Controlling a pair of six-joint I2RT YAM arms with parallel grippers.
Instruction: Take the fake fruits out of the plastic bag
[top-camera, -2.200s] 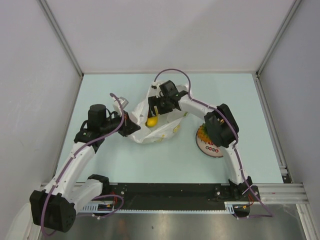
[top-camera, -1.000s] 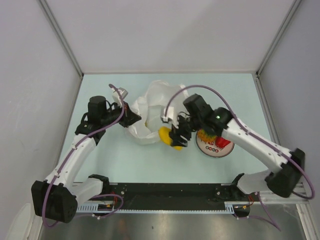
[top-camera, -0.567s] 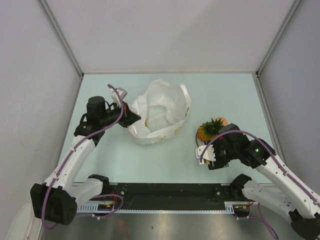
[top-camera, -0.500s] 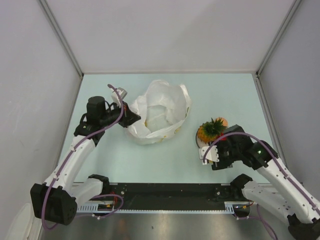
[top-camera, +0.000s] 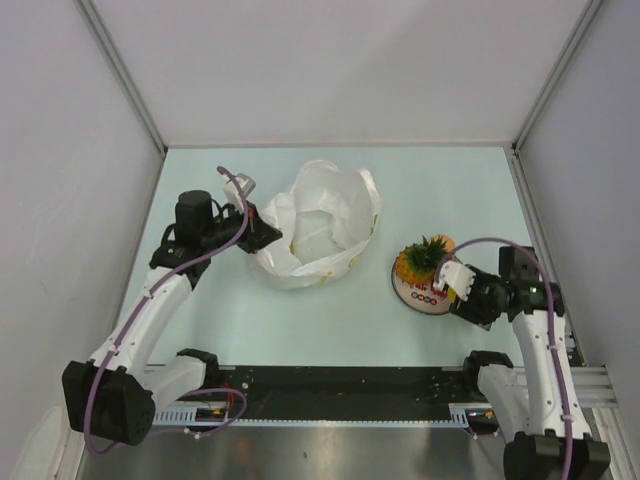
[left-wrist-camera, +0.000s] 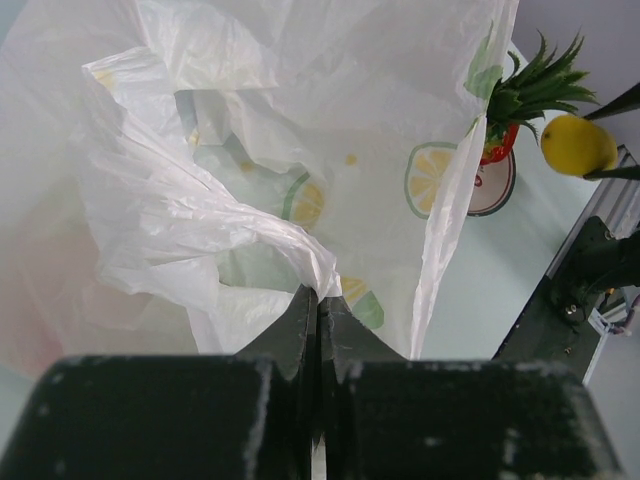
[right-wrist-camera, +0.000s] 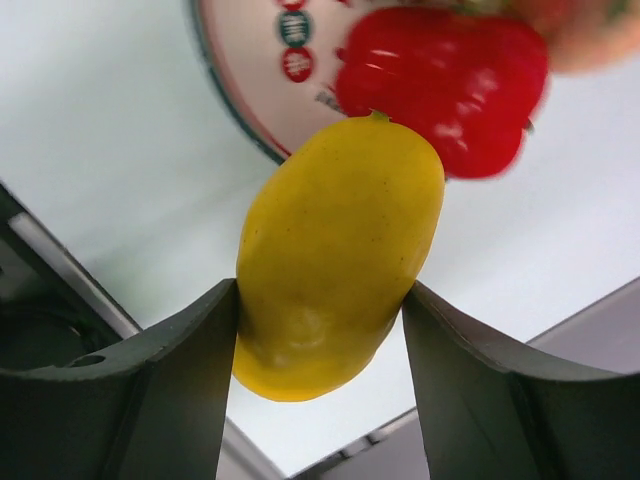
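- Nearest, the right gripper (right-wrist-camera: 320, 330): jaws partway apart and clamped on a yellow fruit (right-wrist-camera: 340, 250), which fills the gap between them.
- Just past those fingertips is the white plate (right-wrist-camera: 225, 90). The round coloured marks near its rim carry writing too small to read.
- A red fruit (right-wrist-camera: 450, 90) lies on the plate, with the pineapple (top-camera: 420, 258) at its far side.
- Further off, the left gripper (left-wrist-camera: 318, 320): jaws closed tight on a fold of the plastic bag (left-wrist-camera: 250, 150).
- The bag billows open ahead of those jaws. It is printed with lemon slices and green leaves, with no legible text.
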